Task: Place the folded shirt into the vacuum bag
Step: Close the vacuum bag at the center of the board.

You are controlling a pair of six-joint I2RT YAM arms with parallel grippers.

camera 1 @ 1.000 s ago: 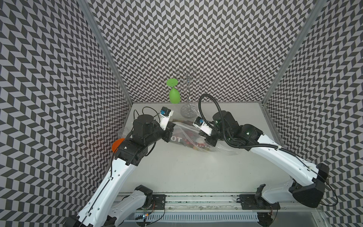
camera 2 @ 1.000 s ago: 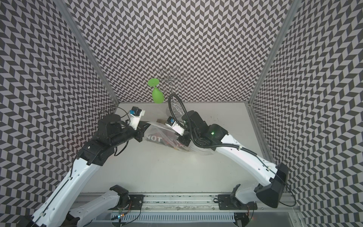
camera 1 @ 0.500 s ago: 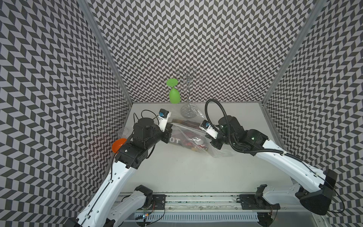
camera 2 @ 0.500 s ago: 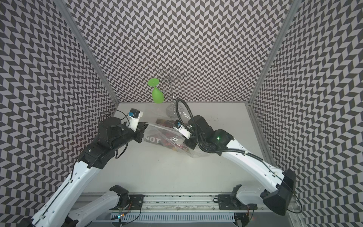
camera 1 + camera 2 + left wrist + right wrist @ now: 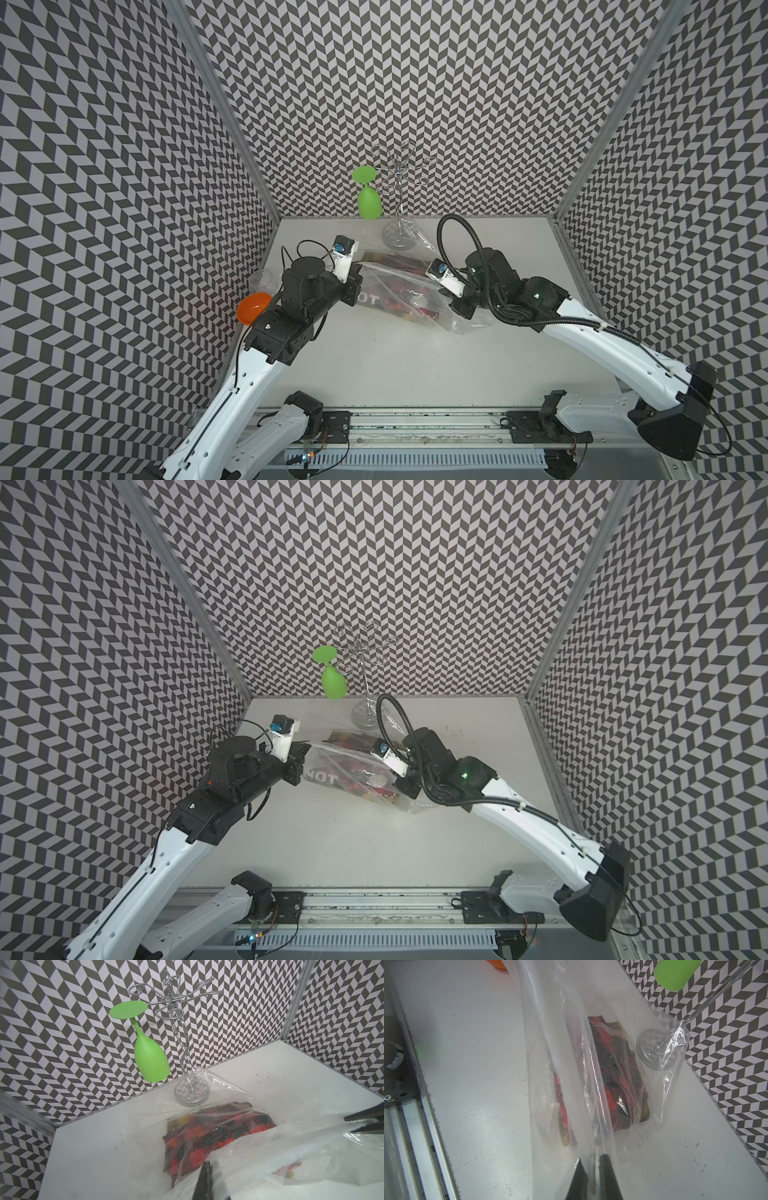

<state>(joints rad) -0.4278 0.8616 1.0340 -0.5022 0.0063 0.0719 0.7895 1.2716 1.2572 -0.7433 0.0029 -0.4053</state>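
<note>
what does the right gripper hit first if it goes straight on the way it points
The right gripper is shut on the vacuum bag, so that film first; next, probably the folded shirt inside, though depth is unclear.

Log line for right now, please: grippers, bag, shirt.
left gripper: shut on vacuum bag | right gripper: shut on vacuum bag | shirt: inside vacuum bag

Light is bright, even and diffuse, coming from overhead. Shadows on the white table (image 5: 395,365) are faint and soft-edged, and lie close under the arms. The vacuum bag (image 5: 571,1053) shows small specular glints and its film looks hazy. Both top views are sharp, with the wall post (image 5: 220,104) bowing slightly from the wide angle. In the right wrist view the frame rail (image 5: 411,1126) is soft and out of focus.
</note>
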